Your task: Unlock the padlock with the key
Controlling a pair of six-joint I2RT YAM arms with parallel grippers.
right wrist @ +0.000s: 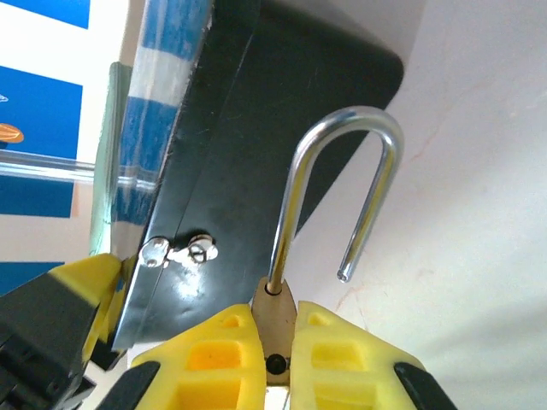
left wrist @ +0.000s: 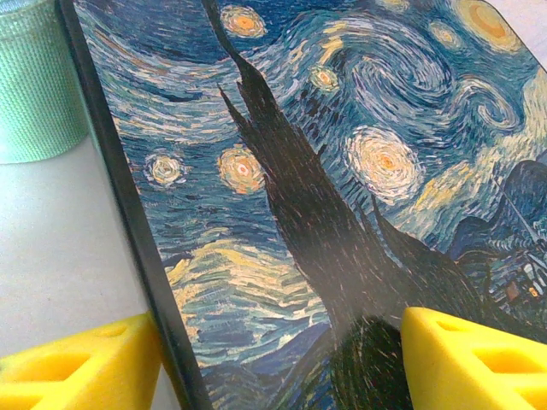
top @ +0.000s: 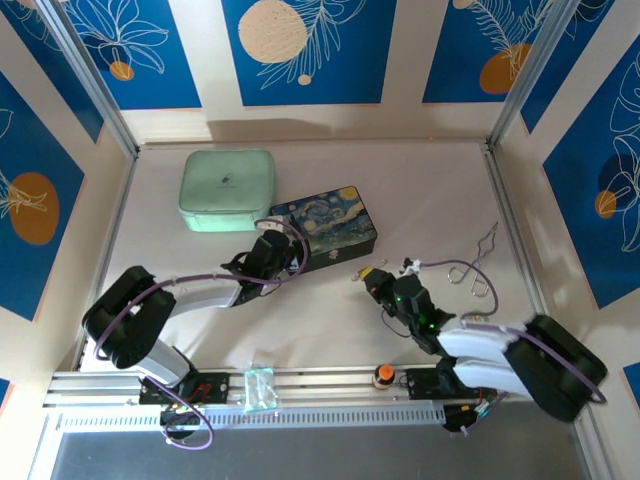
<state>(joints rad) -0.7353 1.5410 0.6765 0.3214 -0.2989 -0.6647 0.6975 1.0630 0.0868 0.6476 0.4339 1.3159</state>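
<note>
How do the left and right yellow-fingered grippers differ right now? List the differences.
The left yellow-fingered gripper stands open; the right yellow-fingered gripper is shut. The left holds nothing, its fingers on either side of an edge of the dark painted starry-night box; the right pinches the small brass padlock by its body, silver shackle sprung free. Both have yellow fingers.

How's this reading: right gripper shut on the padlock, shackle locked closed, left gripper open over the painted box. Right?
No. The shackle is open: in the right wrist view its free end hangs clear of the padlock body. The rest holds.
</note>
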